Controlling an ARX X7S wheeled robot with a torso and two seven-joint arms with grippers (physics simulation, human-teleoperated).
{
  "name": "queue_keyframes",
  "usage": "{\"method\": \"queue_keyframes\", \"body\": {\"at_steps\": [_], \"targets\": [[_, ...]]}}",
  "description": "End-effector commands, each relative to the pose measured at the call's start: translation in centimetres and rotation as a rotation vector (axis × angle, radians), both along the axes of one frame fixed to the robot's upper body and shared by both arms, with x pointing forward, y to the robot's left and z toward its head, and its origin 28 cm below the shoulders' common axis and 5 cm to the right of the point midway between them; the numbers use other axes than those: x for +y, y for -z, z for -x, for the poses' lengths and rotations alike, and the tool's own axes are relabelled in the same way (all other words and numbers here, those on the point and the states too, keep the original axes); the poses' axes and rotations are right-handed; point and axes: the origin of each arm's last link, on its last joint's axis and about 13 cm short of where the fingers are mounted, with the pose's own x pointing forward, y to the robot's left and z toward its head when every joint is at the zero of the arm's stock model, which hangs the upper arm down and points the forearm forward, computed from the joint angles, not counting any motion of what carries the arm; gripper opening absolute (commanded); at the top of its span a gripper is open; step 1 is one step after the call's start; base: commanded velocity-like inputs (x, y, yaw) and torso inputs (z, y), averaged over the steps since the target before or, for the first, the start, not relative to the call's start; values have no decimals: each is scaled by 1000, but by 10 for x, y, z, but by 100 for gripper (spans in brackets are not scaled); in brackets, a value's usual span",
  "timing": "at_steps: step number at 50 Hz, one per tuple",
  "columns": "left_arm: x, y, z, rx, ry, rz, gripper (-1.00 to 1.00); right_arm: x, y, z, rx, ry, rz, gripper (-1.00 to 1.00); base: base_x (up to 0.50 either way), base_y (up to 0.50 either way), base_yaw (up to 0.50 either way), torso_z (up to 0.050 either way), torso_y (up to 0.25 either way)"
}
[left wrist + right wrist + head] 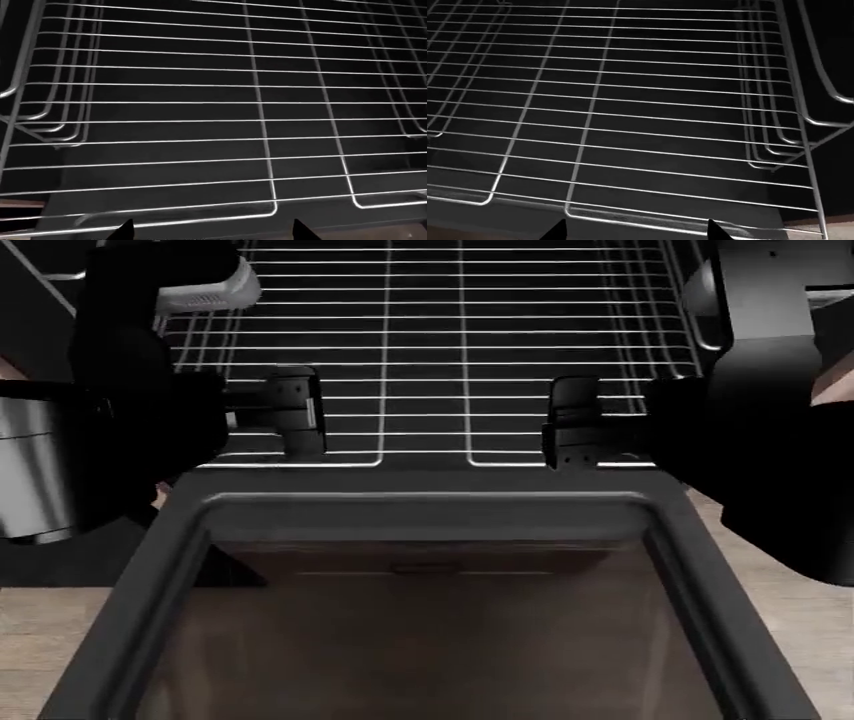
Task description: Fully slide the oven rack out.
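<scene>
Oven rack (pixel 427 360): wide silver wire grid of thin parallel rods, filling the upper middle of the head view. Its front edge, formed as two rounded-corner loops, runs across mid-frame just above the inner edge of the oven door (pixel 187 570).

Oven door: dark framed panel with brownish glass, lying open and flat across the lower half of the head view.

Left gripper (pixel 291 412): black, left of centre in the head view, at the front edge of the rack over the left loop. In the left wrist view its two dark fingertips (pixel 123 231) show at the bottom edge, spread apart, just below the front rod of the rack (pixel 200 150). Contact with the rod cannot be told.

Right gripper (pixel 574 422): black, right of centre in the head view, at the rack's front edge over the right loop. In the right wrist view the fingertips (pixel 557 231) show at the bottom edge, spread apart, at the front rod of the rack (pixel 614 115).

Side guides (pixel 774 100): stacked wire runners at the right of the right wrist view; a matching set (pixel 60 90) at the left of the left wrist view.
</scene>
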Motion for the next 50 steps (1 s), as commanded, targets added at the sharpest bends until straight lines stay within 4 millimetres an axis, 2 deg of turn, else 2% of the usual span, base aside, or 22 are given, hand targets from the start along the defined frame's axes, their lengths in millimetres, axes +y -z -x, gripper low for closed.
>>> {"method": "queue_keyframes", "body": {"at_steps": [1, 28, 36, 50], "targets": [[0, -4, -8, -2, -32, -26, 100, 1, -1, -11, 8, 7, 5, 100, 0, 0, 0, 0, -127], [3, -16, -3, -14, -40, -34, 100, -2, -11, -10, -26, 19, 17, 100, 0, 0, 0, 0, -190], [2, -25, -3, -63, -55, -27, 100, -2, -22, -7, -85, 25, 47, 100, 0, 0, 0, 0, -154], [-6, -47, -17, -121, -50, -24, 100, 2, -49, -17, -135, 43, 90, 100, 0, 0, 0, 0, 0]]}}
